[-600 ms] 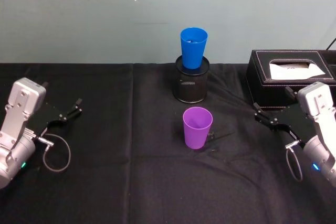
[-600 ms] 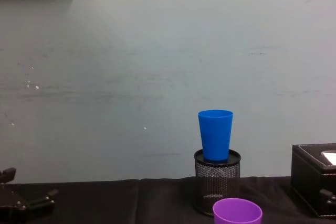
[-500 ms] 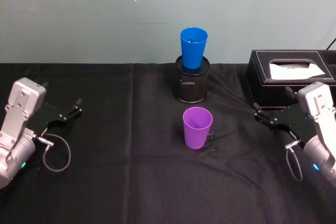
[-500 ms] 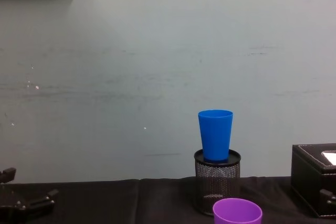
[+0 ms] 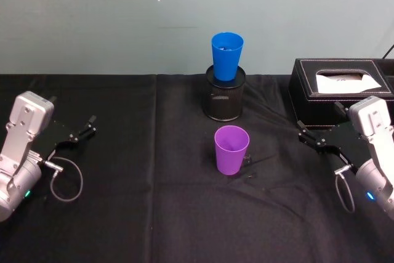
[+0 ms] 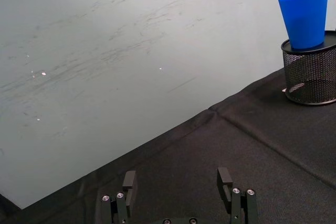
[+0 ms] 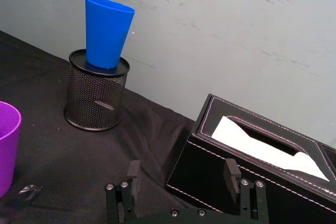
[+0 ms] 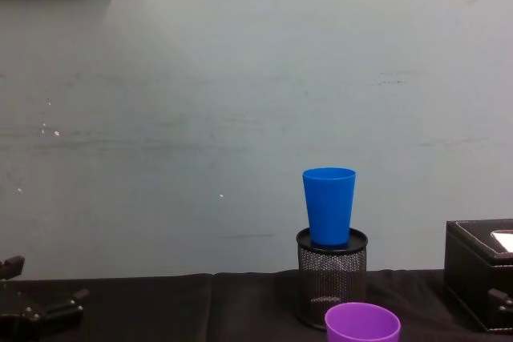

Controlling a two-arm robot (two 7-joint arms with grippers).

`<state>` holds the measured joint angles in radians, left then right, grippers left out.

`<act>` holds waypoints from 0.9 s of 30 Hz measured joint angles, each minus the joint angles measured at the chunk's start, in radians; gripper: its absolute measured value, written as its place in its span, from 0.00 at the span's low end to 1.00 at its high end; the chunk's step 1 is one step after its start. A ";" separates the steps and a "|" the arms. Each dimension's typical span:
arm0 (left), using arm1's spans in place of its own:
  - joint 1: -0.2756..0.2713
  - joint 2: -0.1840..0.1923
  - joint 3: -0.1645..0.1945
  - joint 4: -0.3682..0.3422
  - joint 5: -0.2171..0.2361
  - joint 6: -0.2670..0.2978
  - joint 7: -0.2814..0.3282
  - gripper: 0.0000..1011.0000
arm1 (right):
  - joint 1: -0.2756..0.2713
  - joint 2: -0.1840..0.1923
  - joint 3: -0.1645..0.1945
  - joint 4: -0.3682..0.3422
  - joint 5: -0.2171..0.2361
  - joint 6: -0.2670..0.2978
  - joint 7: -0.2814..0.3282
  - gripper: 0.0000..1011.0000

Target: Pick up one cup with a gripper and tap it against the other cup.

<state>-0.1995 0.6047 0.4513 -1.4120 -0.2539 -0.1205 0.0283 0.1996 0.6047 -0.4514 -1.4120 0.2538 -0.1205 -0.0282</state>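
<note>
Right gripper [image 5: 306, 135], open and empty, sits mid-right; my left gripper [image 5: 84, 129] idles open mid-left. Purple cup [image 5: 231, 149] stands ungrasped at centre, blue cup [image 5: 226, 55] above it atop the mesh holder [image 5: 224, 100]. Grasping, lifting and tapping all remain.

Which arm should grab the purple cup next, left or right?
Right, probably. The open right pincer sits nearer the purple tapered plastic tumbler, with nothing between them. The left pincer, also open, lies farther away.
</note>
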 joint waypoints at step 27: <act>0.000 0.000 0.000 0.000 0.000 0.000 0.000 0.99 | 0.000 0.000 0.000 0.000 0.000 0.000 0.000 0.99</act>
<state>-0.1995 0.6047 0.4514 -1.4120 -0.2539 -0.1205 0.0283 0.1995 0.6047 -0.4514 -1.4120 0.2538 -0.1205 -0.0283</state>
